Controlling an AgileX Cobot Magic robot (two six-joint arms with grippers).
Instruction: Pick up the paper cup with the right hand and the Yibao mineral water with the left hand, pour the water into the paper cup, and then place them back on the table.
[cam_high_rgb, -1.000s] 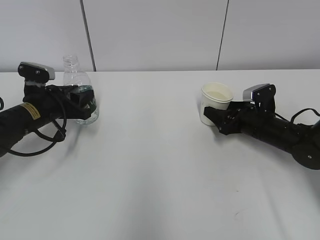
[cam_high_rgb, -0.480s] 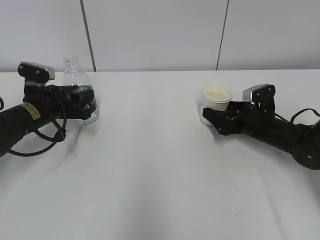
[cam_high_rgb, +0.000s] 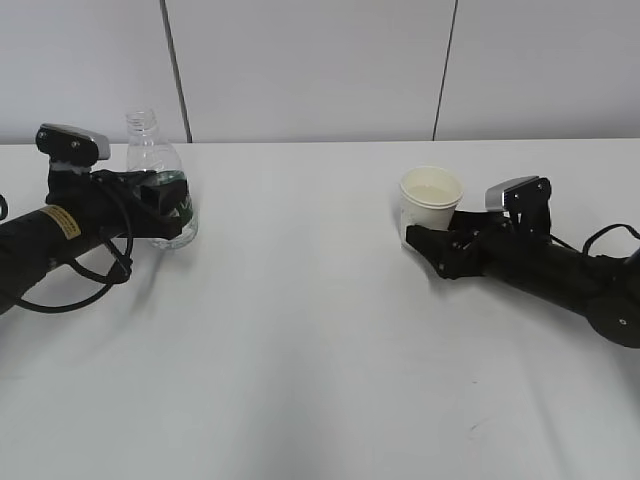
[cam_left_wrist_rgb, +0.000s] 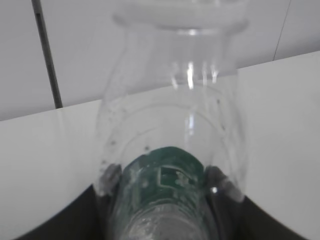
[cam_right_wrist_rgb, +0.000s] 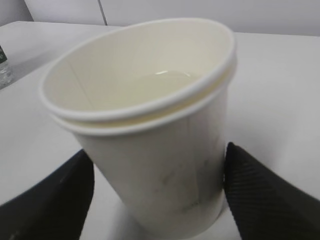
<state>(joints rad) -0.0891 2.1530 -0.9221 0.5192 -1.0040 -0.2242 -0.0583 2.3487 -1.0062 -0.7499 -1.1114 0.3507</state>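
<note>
Left hand (cam_high_rgb: 165, 212) clamped around Yibao mineral water (cam_high_rgb: 160, 175), label mostly hidden behind fingers, bottle base cut off in wrist view; right hand (cam_high_rgb: 428, 240) released, fingers (cam_right_wrist_rgb: 260, 192) flanking paper cup (cam_high_rgb: 431, 203) with gaps; cup upright on counter (cam_high_rgb: 300, 350), liquid faintly visible inside.

Small cream-white paper cup (cam_right_wrist_rgb: 150, 150): matt paper, smooth rolled rim, faint scuffs on its wall. Small clear plastic bottle (cam_left_wrist_rgb: 172, 145): glossy and transparent, with a dark green printed label. My right gripper's fingers (cam_right_wrist_rgb: 265, 195): black, finely textured. Plain white desk (cam_high_rgb: 300, 350): smooth, matt.
</note>
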